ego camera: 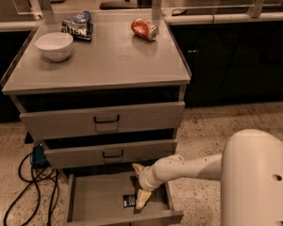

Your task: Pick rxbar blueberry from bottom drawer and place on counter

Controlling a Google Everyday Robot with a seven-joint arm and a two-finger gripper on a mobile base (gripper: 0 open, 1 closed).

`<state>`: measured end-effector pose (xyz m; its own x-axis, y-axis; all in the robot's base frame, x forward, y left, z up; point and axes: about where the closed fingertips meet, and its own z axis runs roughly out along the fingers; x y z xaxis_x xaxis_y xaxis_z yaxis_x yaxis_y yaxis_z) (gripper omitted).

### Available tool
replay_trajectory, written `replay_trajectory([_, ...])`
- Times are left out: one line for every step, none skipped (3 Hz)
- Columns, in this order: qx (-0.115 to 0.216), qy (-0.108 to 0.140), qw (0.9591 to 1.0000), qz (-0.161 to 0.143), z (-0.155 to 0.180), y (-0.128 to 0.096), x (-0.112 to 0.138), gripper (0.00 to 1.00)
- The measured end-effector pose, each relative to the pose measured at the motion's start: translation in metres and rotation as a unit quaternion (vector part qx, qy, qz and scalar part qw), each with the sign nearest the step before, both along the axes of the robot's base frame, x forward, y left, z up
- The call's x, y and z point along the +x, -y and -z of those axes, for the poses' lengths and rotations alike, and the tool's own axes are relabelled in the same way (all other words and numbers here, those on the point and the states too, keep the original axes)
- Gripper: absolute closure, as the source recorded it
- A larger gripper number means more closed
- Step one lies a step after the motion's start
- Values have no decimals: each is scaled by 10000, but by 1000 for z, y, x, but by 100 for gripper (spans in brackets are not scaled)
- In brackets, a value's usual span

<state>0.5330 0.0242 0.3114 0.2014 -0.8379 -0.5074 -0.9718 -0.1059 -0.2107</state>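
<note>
The jaws stand open and empty inside the bottom drawer (94, 199), toward its right side, pointing down. One finger (137, 168) sits high, close under the front of the middle drawer (111, 154). The lower finger (141, 199) reaches down toward the drawer floor.

The bar (129, 201) lies flat on that floor, near the front edge and right of centre. It is just beside the lower finger, on that finger's left, and I cannot tell whether the two touch. Its wrapper is dark with pale lettering.

The arm (193, 166) is white and rounded. It comes in from the right, low in front of the cabinet, and a large white part of it fills the lower right corner.

The bottom drawer is pulled well out. The middle drawer and the top drawer (104, 120) each carry a black handle and stand slightly forward of the cabinet body.

On the desk (113, 60) a white bowl (54, 46) stands upright at the left. A blue chip bag (78, 25) lies behind it near the back edge. A red can (144, 29) lies on its side at the back, right of centre. All three are apart from one another.

Black cables (33, 192) trail over the speckled floor (212, 126) to the left of the cabinet.
</note>
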Motion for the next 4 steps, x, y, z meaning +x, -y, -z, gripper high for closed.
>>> replay_trajectory([119,-231,9991,-329,51,-21,6,0])
replay_trajectory([120,-232,9991,-330,51,-21,6,0])
replay_trajectory([224,-383,9982,-398,69,-25,8,0])
replay_trajectory([425,-490,9971,-388,116,-23,18,0])
